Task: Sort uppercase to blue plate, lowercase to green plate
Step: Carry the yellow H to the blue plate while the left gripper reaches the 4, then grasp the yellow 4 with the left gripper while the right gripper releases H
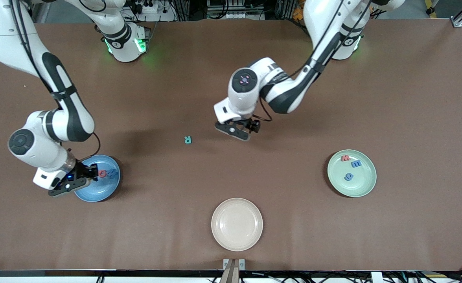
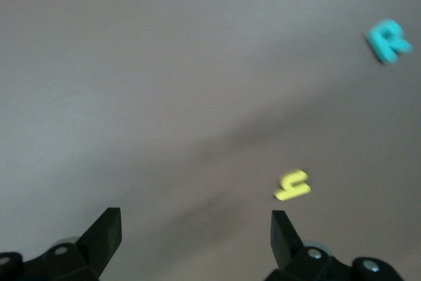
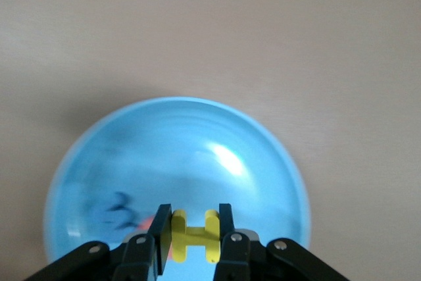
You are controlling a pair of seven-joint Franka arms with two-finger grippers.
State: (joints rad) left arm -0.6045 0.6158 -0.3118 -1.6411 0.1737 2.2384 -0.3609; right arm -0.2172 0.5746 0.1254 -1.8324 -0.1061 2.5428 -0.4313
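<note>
Right pincer (image 3: 191, 235) pinches yellow H (image 3: 195, 235) by its uprights over blue plate (image 3: 263, 162); light, squashy foam, likely. Left pincer (image 2: 196, 228) spread wide above yellow h (image 2: 293, 185) on desk (image 1: 372, 236)

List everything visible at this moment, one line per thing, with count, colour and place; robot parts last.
Table: one, brown, under everything.
Blue plate: one, light blue, toward the right arm's end.
Green plate: one, pale mint, toward the left arm's end.
Cream plate: one, nearest the front camera.
Letters on blue plate: red and blue.
Letters on green plate: red m, blue m, blue g.
R: one, teal, on the table.
h: one, yellow, on the table beneath the left gripper.
H: one, yellow, in the right gripper.
Left gripper: open, above the table.
Right gripper: shut on H, above the blue plate.
</note>
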